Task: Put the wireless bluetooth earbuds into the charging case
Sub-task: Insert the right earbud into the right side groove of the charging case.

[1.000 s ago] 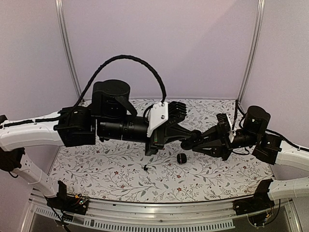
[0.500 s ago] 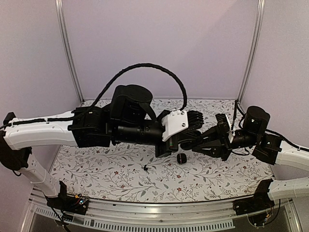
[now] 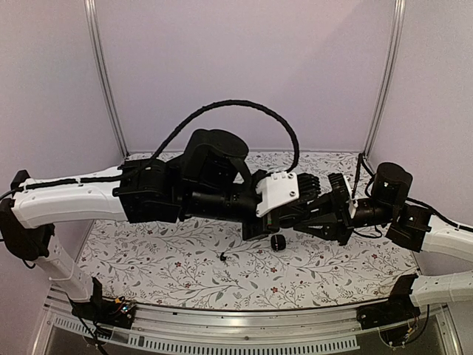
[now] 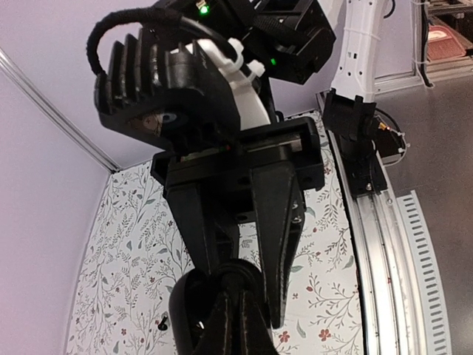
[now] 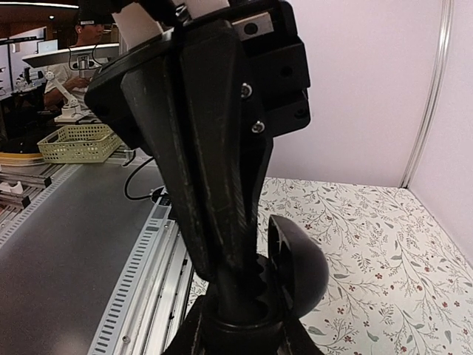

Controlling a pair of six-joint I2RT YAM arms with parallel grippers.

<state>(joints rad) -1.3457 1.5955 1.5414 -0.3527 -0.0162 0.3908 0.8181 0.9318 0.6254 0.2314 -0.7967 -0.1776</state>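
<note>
Charging case (image 5: 299,268), rounded glossy black, sits clamped in right tool (image 5: 244,325); left tool (image 4: 233,296) closed.

Likely a lab, aluminium-framed booth (image 3: 103,81) (workbenches (image 5: 65,56) beyond)

Table (image 3: 148,259): the top is covered edge to edge by a white surface printed with grey sprigs and small red flowers, and it lies flat with no visible folds. It shows again in the left wrist view (image 4: 133,244) and the right wrist view (image 5: 384,244).

Two items lie directly on it:
1. An earbud (image 3: 222,257), tiny and black, sits near the middle and toward the near edge. It is also visible in the left wrist view (image 4: 161,322).
2. A round object (image 3: 278,242), small and black, is to the right of the earbud and slightly farther back. The two do not touch. Its kind cannot be determined.

A rail (image 3: 244,325) of bare metal runs along the near edge.
</note>
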